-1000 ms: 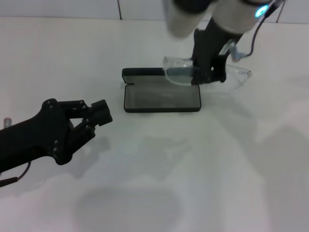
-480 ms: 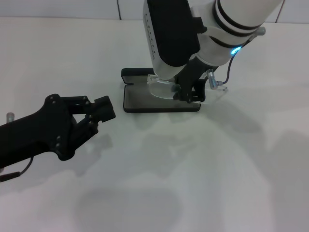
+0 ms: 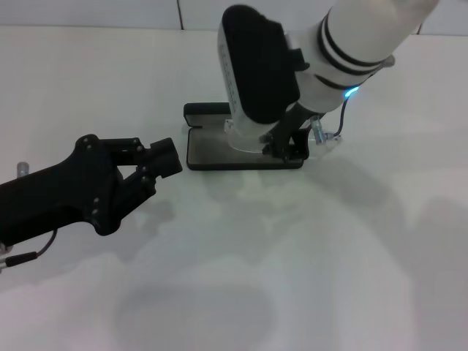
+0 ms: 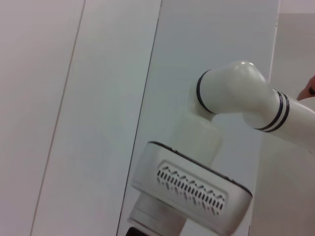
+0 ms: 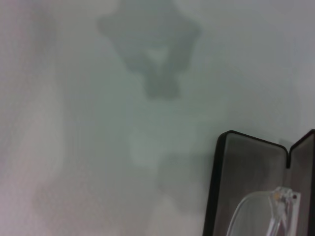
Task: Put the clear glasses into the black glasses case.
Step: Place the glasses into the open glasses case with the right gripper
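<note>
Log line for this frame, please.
right tool: holding clear glasses low over open black glasses case | left tool: idle beside case

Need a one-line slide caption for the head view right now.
Right gripper lowers the clear glasses into the open black glasses case; left gripper waits nearby.

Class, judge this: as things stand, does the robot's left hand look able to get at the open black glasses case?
Probably only its near left end. The left hand sits beside the black glasses case, but the right hand, holding the clear glasses, covers most of it.
</note>
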You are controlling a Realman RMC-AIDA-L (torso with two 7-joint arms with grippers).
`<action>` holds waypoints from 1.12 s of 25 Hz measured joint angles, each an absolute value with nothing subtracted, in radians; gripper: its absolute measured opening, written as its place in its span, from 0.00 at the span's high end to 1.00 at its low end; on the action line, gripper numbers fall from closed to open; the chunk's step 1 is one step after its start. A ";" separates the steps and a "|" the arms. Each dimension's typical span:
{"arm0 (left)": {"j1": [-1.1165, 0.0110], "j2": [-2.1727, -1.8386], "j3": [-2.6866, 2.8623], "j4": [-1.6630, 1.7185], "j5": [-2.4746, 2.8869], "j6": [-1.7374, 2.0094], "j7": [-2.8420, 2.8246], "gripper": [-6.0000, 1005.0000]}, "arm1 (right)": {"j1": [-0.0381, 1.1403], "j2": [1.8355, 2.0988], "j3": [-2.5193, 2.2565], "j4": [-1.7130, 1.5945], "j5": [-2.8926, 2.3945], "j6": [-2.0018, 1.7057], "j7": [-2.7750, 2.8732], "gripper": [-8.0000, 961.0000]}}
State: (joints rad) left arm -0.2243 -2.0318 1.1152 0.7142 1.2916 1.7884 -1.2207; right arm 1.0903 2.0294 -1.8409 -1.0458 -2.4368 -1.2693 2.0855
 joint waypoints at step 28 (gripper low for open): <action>-0.238 -2.036 1.115 0.715 1.292 1.775 -1.221 0.89 | 1.066 2.029 -1.932 -1.007 -2.419 -1.108 2.052 0.88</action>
State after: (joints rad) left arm -0.2379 -2.0356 1.1152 0.7149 1.2916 1.7753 -1.2211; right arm 1.0663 2.0293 -1.9316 -1.0072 -2.4191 -1.1079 2.0524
